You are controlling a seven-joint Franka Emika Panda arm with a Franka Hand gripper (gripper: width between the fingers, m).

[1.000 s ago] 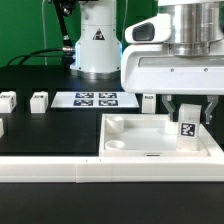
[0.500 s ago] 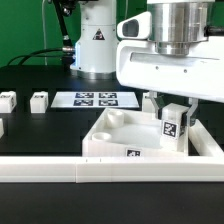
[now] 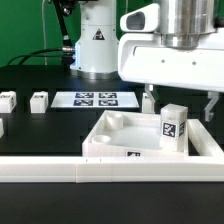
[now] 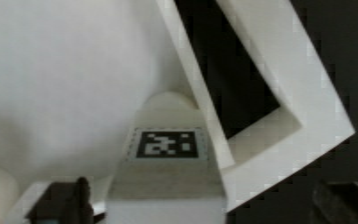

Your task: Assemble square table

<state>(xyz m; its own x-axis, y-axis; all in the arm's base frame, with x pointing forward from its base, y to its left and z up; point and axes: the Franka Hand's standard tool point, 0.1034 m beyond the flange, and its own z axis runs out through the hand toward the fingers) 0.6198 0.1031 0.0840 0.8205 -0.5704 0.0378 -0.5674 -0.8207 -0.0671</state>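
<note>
The open tool [image 3: 180,104] hangs over a short white plastic block leg [image 3: 173,128] that stands in the white square top [image 3: 105,140]. The leg seems light and stiff, and its flat sides suit gripping.

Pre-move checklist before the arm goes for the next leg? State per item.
1. Gripper open: ok, its fingers stand wide apart.
2. Fingers clear of the leg: ok, there is a gap on both sides in the exterior view.
3. Leg upright in the square table top: ok, it stands near the corner on the exterior view's right.
4. Leg fully seated in its socket: cannot tell, the rim hides its base.
5. Loose legs available: ok, three stand on the exterior view's left of the marker board.
6. Table top flush against the border rail: cannot tell.
</note>
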